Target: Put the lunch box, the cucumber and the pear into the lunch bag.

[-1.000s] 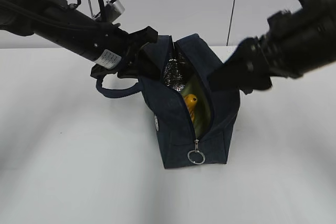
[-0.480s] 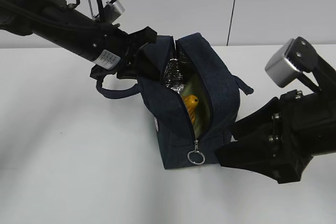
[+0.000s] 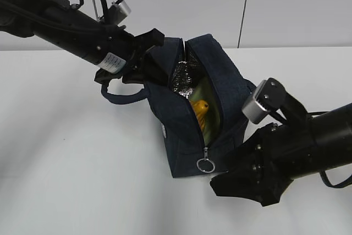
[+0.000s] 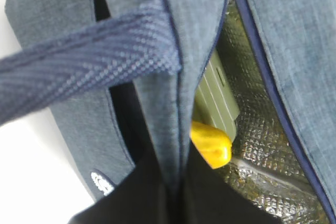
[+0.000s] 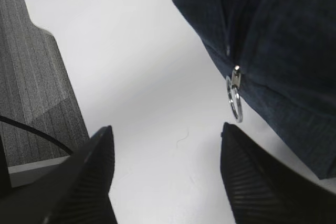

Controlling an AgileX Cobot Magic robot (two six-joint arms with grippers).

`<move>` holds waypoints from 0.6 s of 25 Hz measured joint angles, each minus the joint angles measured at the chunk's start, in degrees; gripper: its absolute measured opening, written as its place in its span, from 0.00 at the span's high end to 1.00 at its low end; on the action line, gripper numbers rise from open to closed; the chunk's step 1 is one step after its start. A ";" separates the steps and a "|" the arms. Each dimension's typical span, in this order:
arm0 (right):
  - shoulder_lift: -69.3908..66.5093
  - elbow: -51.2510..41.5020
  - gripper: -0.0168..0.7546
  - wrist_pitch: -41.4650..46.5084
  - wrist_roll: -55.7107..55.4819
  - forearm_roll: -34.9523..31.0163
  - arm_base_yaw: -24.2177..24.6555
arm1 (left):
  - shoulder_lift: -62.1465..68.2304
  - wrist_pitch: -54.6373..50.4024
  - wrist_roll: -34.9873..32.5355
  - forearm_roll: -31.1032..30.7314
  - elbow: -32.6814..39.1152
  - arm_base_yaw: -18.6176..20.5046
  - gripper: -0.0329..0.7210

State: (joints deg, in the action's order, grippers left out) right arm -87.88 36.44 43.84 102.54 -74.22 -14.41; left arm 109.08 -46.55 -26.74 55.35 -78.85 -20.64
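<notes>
While the left gripper [image 3: 147,61] is pinching the lunch bag [image 3: 220,89] rim, jaws shut on fabric, the right gripper [image 5: 165,174], jaws wide and empty, should be closing squarely on the ring pull [image 5: 234,99]. The left wrist view is showing the lunch box [image 4: 216,95] beside the pear [image 4: 211,144] inside; the cucumber is hidden.

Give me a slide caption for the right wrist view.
Open right gripper approaching the ring pull of the lunch bag on the white table.
</notes>
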 joint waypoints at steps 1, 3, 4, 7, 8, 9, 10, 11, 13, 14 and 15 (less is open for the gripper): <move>-1.33 0.00 0.37 -0.05 1.82 -0.89 0.00 | 0.00 -0.08 -0.22 0.00 0.00 0.00 0.96; -4.04 0.00 0.37 -0.30 6.13 -3.39 0.00 | 0.00 -0.19 -0.92 0.00 0.00 0.00 0.96; -5.05 0.00 0.37 -0.70 8.67 -4.41 0.00 | 0.00 -0.24 -1.15 0.00 0.00 0.00 0.96; -8.48 0.00 0.37 -1.50 15.73 -8.42 0.00 | 0.00 -0.31 -1.65 0.00 0.00 0.00 0.96; -9.53 0.00 0.37 -1.72 17.50 -9.63 0.00 | 0.00 -0.37 -1.84 0.00 0.00 0.00 0.96; -10.36 0.00 0.37 -2.04 19.23 -11.19 0.00 | 0.00 -0.37 -1.98 -0.06 0.00 0.00 0.96; -11.30 0.00 0.37 -2.28 21.27 -12.87 0.00 | 0.00 -0.37 -2.15 -0.20 0.00 0.00 0.96; -12.00 0.00 0.37 -2.39 23.14 -14.22 0.00 | 0.00 -0.37 -2.29 -0.35 0.00 0.00 0.96; -13.42 0.00 0.37 -2.41 26.16 -17.11 0.00 | 0.00 -0.37 -2.35 -0.65 0.00 0.00 0.96; -13.93 0.00 0.37 -2.52 27.68 -18.77 0.00 | 0.00 -0.37 -2.35 -0.89 0.00 0.00 0.96; -14.21 0.00 0.37 -2.52 28.58 -19.83 0.00 | 0.00 -0.42 -2.40 -0.97 0.00 0.00 0.96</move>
State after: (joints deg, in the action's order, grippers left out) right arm -102.08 36.44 41.33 131.13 -94.05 -14.41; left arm 109.08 -46.98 -29.14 54.39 -78.85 -20.64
